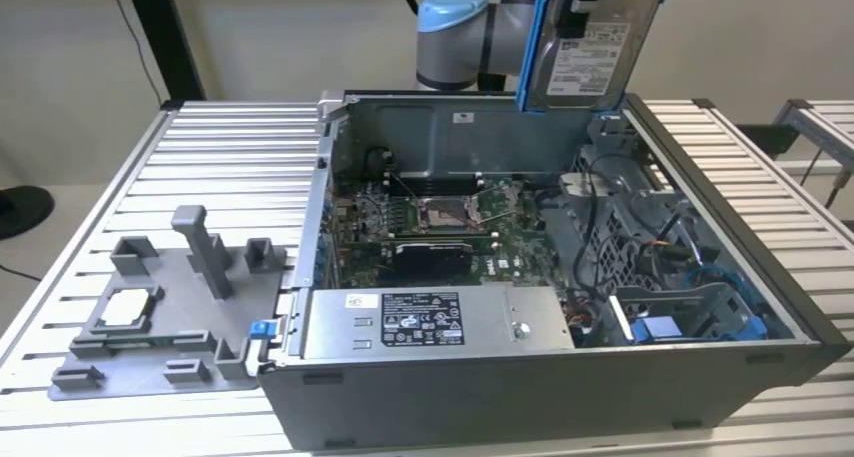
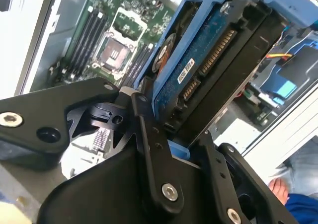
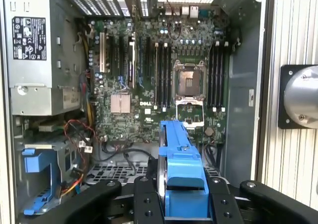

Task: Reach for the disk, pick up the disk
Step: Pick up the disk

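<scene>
Claw: the black metal-fingered gripper point(image 2: 171, 134) is clamped on the disk, a flat silver-grey hard drive in a blue plastic carrier frame point(image 1: 587, 42); one finger point(image 2: 149, 134) bears on its circuit-board face.

Where: the disk hangs in the air above the far rim of the open grey computer case point(image 1: 561, 387), clear of everything inside.

Why held so: gripped by its broad faces at one end, probably so the frame's edges stay free; the lift looks done.

Pointing: nearly upright, long axis close to vertical, white-labelled face toward the exterior camera, connector end high near the fingers.

Below: the green motherboard point(image 3: 164, 75) lies directly beneath.
</scene>
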### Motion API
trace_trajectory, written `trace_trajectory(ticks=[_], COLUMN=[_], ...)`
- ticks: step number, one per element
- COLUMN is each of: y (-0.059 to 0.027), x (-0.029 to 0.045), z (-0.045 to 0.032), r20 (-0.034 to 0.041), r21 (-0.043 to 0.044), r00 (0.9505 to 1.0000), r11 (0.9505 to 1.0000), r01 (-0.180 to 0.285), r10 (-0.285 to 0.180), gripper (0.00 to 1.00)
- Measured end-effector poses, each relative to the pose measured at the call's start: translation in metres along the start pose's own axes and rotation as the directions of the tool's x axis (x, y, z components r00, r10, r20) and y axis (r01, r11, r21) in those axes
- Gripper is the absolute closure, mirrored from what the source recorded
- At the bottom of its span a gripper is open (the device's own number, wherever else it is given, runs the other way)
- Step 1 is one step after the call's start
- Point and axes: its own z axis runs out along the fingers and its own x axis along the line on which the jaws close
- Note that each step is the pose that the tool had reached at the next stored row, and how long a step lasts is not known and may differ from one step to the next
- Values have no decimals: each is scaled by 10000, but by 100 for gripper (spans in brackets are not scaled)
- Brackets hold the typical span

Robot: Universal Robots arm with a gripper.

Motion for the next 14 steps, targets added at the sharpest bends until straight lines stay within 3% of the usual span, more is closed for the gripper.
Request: trace_trajectory(ticks=[10,14], y=[-352,-405], x=[-4,-6], z=[6,7], r20=[0,0], r21=[0,0], r00=[10000,10000], r11=[10000,10000], r01=[0,-1], r10=[0,1], gripper=[100,100])
